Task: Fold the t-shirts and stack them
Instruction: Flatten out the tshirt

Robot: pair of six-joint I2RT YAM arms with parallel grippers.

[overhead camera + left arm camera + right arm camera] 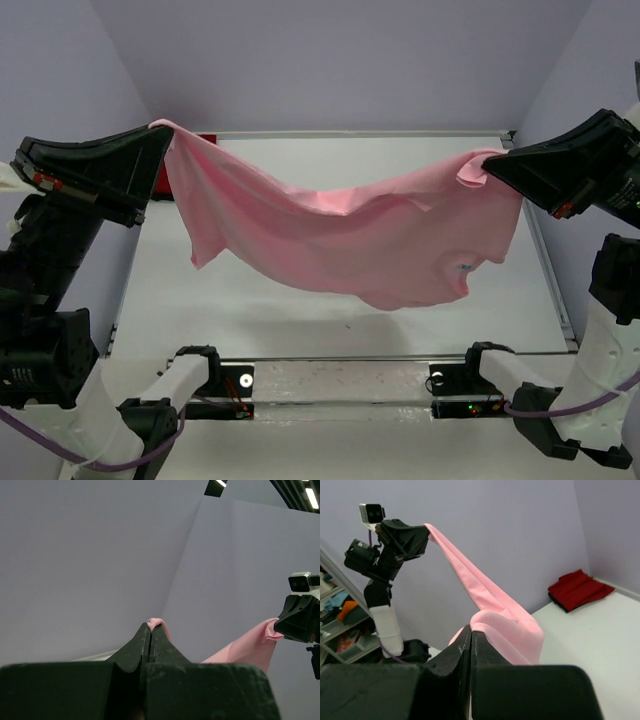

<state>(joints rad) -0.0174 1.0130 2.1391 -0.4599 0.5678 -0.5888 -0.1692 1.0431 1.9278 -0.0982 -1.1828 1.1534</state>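
Observation:
The light pink t-shirt (340, 240) hangs spread in the air above the white table (300, 310), sagging in the middle. My left gripper (162, 128) is shut on its upper left corner, and a pink tip (156, 623) pokes out past the closed jaws. My right gripper (487, 160) is shut on the opposite corner, where the cloth (505, 630) bunches over the fingers. In the right wrist view the shirt stretches up to the left gripper (422, 530). The deep red t-shirt (577, 589) lies folded at the table's far left corner; from above only its edge (207, 137) shows behind the pink shirt.
Purple walls (340, 60) enclose the table on three sides. The arm bases (215, 385) sit on a bar at the near edge. Shelves with clutter (340, 620) stand beyond the table in the right wrist view.

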